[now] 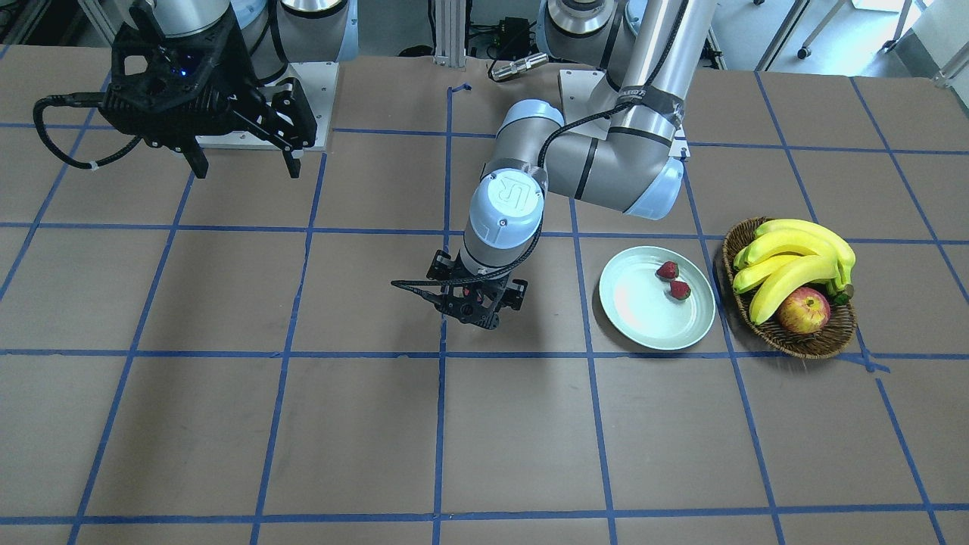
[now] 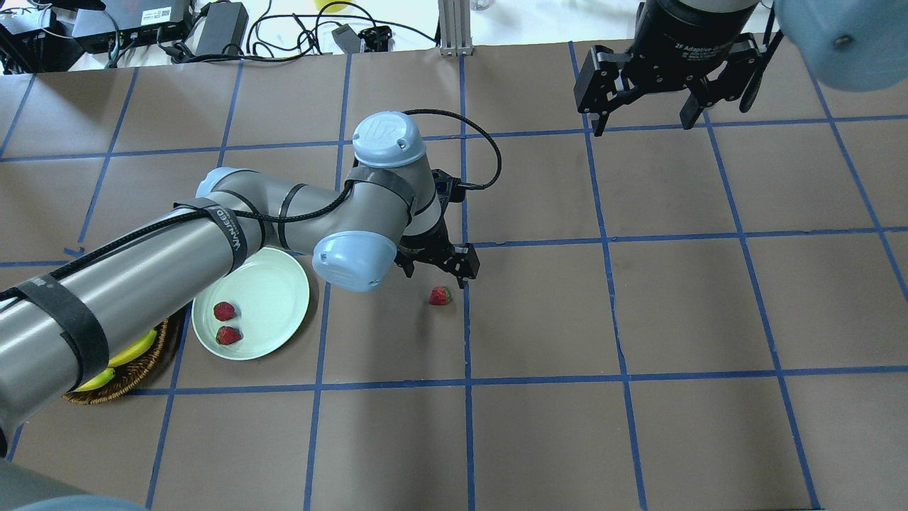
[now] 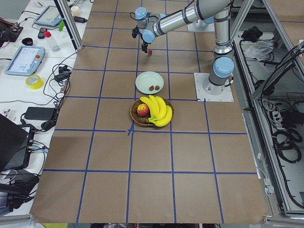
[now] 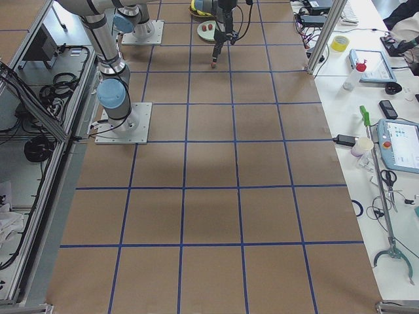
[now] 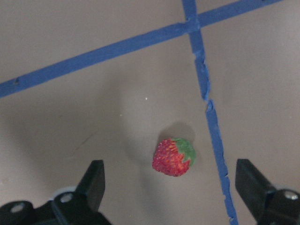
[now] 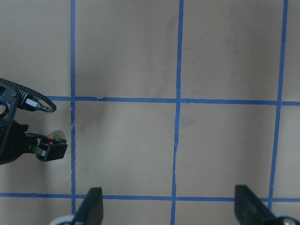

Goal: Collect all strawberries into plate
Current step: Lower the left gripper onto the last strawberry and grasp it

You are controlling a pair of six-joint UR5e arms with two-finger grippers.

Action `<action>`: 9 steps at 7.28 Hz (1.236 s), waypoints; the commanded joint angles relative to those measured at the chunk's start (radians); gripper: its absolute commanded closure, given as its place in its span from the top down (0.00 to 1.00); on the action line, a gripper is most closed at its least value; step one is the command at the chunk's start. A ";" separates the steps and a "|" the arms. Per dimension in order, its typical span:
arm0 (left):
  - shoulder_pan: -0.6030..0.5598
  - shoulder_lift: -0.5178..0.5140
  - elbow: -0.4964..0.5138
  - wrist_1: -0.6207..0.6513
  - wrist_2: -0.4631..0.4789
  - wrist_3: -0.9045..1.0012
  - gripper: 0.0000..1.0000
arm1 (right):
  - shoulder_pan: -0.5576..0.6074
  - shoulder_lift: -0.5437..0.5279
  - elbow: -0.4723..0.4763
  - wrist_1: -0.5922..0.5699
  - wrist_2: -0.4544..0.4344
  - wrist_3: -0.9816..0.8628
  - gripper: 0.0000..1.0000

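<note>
Two strawberries (image 2: 224, 311) (image 2: 228, 335) lie on the pale mint-green plate (image 2: 280, 294); they also show in the front view (image 1: 667, 270) (image 1: 680, 289) on the plate (image 1: 643, 322). The third strawberry (image 2: 440, 295) lies on the brown table beside a blue tape line. My left gripper (image 2: 436, 273) hangs open just above it. In the left wrist view the strawberry (image 5: 173, 157) sits between the open fingers (image 5: 93, 180), a little ahead of the fingertips. My right gripper (image 2: 640, 126) is open and empty, high over the far right of the table.
A brown wicker basket (image 1: 817, 344) with bananas (image 1: 795, 257) and a red-yellow apple (image 1: 803, 310) stands right beside the plate. The left arm's elbow (image 2: 351, 259) hangs over the plate's edge. Blue tape lines grid the table.
</note>
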 commanded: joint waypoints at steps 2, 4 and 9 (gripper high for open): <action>-0.010 -0.043 -0.002 0.024 0.007 0.022 0.98 | -0.001 -0.001 0.000 0.002 0.000 -0.003 1.00; -0.010 -0.052 -0.003 0.023 0.005 0.012 0.98 | 0.002 -0.001 0.000 0.001 0.002 -0.003 1.00; -0.010 -0.046 -0.003 0.012 0.005 -0.019 0.31 | -0.002 -0.003 0.000 0.002 -0.001 -0.003 1.00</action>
